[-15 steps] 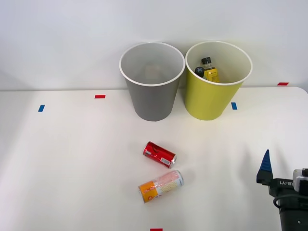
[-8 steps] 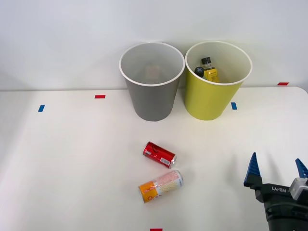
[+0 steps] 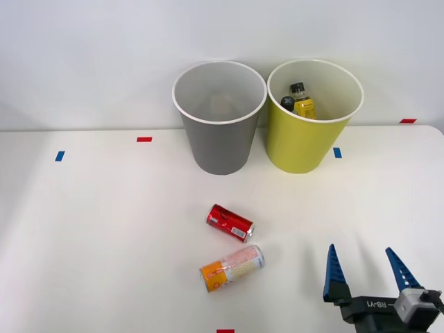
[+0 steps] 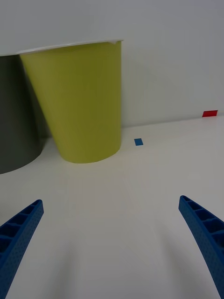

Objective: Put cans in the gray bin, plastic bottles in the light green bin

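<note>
We are holding our right pincer [image 3: 368, 271] wide open and empty, hovering over the worktop [image 3: 104, 229], right of the orange can [image 3: 232, 268], red can [image 3: 229, 223] lying just beyond the orange can.

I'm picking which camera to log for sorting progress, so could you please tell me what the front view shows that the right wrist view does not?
Front view alone: the red can and the orange and pink-white can lying apart on the white table, the bins' insides, and the yellow-labelled bottle inside the light green bin.

Right wrist view alone: the light green bin's base on the table, close up.

Both: the gray bin, the light green bin, red and blue tape marks, and the open right tool holding nothing.
</note>
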### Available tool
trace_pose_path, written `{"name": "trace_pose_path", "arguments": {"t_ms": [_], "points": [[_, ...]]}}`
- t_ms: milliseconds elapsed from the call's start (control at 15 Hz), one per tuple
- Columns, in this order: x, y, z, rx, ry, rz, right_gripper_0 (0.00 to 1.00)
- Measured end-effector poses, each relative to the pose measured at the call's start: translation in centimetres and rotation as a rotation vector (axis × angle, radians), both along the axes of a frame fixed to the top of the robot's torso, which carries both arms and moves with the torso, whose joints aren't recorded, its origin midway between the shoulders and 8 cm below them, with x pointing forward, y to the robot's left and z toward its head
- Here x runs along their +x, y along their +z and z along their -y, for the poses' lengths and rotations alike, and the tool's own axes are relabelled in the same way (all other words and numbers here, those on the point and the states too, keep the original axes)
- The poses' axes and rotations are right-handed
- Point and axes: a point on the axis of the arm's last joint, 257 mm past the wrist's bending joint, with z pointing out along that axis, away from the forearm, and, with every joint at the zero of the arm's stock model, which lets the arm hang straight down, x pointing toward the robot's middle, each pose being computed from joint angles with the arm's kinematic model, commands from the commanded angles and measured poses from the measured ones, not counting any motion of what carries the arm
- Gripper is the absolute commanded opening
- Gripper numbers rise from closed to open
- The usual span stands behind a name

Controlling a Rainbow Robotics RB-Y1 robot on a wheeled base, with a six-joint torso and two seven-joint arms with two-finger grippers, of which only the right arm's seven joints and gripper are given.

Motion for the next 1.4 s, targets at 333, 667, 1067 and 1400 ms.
{"name": "trace_pose_path", "arguments": {"t_ms": [333,667,1067,1400], "points": [[-3.3,-0.7,-1.0,-0.033,0.043,-0.015,1.0],[-5.1,-0.9,-2.1,-0.15,0.073,-0.016,1.0],[-7.0,-2.0,-1.9,-0.21,0.04,-0.06,1.0],[-8.2,-2.7,-2.1,-0.183,0.047,-0.091,1.0]]}}
